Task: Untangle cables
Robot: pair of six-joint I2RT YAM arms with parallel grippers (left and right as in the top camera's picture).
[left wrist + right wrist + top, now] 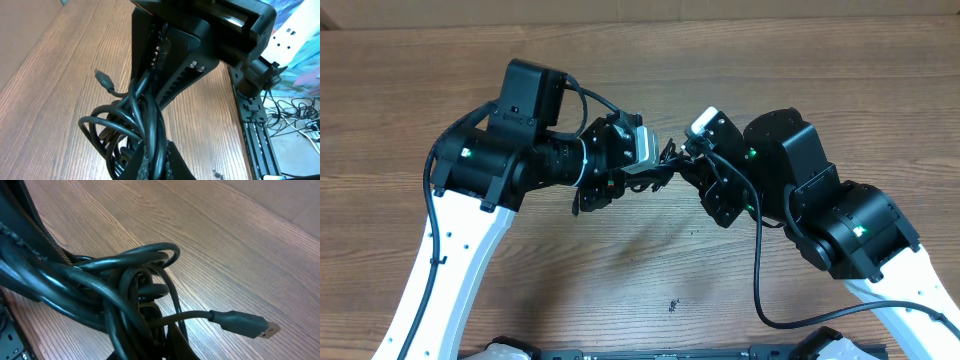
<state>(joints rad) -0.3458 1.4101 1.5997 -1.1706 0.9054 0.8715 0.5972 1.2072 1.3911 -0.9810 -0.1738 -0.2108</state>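
- Overhead: the two arms reach in from either side and meet over the middle of the wooden table (620,60).
- The left gripper (658,166) and the right gripper (686,158) stand tip to tip, nearly touching.
- The cables (670,156) show only as a small dark clump caught between the two tips, held up off the wood.
- A small dark speck (673,305) lies on the table nearer the robot's base, well apart from the grippers.
- Left wrist: the cables (145,125) form a thick knot of looped black cords rising out of the left gripper (157,165).
- Its fingers are pressed together on the lower part of the knot.
- Several strands run up from the knot into the narrow slot of the right gripper (159,47), whose fingers are pinched close on them.
- One cord curls out to the left and ends in a small grey plug (103,80) hanging free above the wood.
- A black rail (255,140) runs along the table edge at the right, with thin loose wires (295,112) lying beyond it.
- Right wrist: the cables (120,280) fill the left half as overlapping loops held above the table.
- A ribbed black finger (25,235) crosses the left edge with strands lying tight against it; I cannot tell whose it is.
- One cord leaves the knot to the right and ends in a dark plug with a silvery tip (245,324), clear of the wood.
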